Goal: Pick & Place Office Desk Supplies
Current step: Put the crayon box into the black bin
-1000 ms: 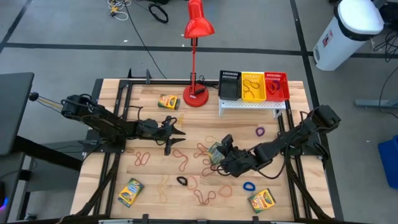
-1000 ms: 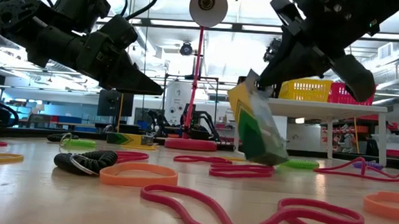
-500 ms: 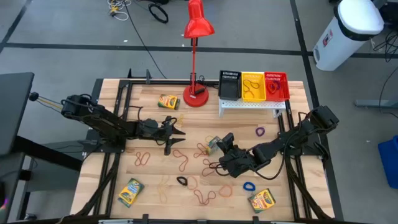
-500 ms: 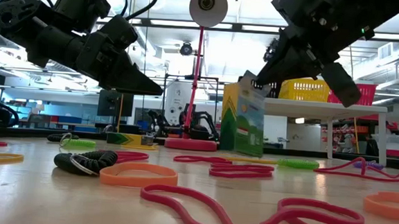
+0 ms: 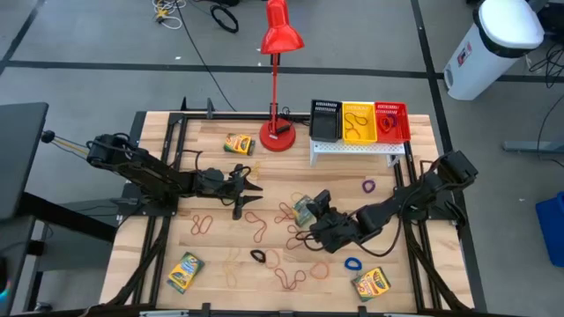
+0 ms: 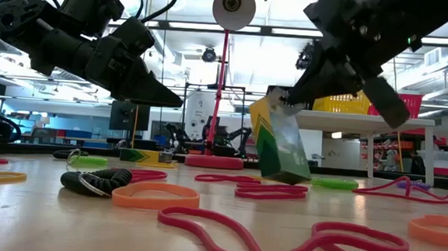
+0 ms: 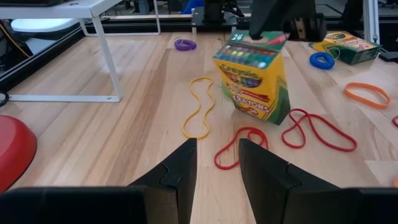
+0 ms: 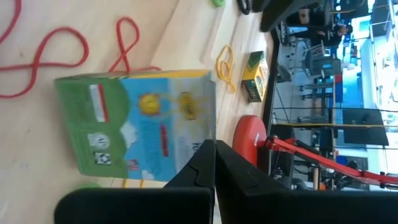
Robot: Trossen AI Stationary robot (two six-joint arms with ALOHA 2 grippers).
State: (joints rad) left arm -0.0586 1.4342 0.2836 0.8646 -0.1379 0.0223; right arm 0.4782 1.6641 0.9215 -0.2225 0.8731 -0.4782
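A yellow-and-green crayon box (image 7: 252, 74) stands tilted on its bottom end near the table's middle, among loose rubber bands (image 5: 264, 231). My right gripper (image 5: 315, 211) is shut at the box's top end. My left gripper (image 5: 252, 187) hovers open above the table, left of the box, with nothing between its fingers (image 7: 180, 165). Three other crayon boxes lie flat: far left (image 5: 238, 143), near left (image 5: 185, 271), near right (image 5: 372, 283). A black bin (image 5: 324, 121), a yellow bin (image 5: 358, 121) and a red bin (image 5: 391, 121) sit on a white stand at the far right. My right gripper has the crayon box by its top end (image 7: 273, 38), pinched between the shut fingertips; it looks like a thin flap or edge there. The fingers slant down from the table's right side. The box leans, with its bottom end (image 6: 287, 176) on the table.
A red desk lamp rises from its base (image 5: 280, 138) at the far middle, beside the bins' white stand (image 5: 357, 148). Rubber bands are scattered over the middle and near part of the table; a blue one (image 5: 352, 263) and a purple one (image 5: 368, 186) lie at the right.
My right gripper has stayed shut and turned a little. The crayox box in it rocked from leaning to upright and back to leaning, its bottom end staying on the table.
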